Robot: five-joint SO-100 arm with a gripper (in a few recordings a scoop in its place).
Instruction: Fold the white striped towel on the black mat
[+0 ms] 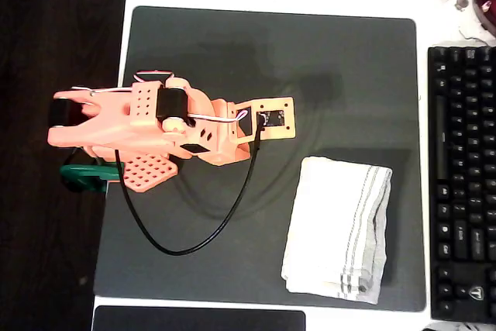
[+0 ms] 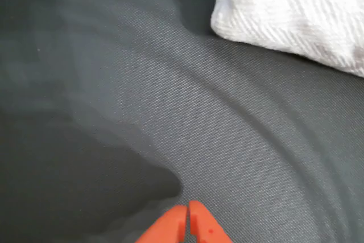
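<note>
From my remote seat, the wrist view cuts the gripper (image 2: 186, 220) to two orange tips pressed together, holding nothing, above the black mat (image 2: 142, 101). Overhead, the arm's body hides the fingers. Beyond them the white striped towel (image 1: 339, 226) lies folded into a thick rectangle on the mat's lower right area, grey stripes along its right edge, near the keyboard (image 1: 463, 176).

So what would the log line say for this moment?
gripper: shut, empty, over bare mat | white striped towel: folded, lower right of black mat in overhead view | contact: none
</note>
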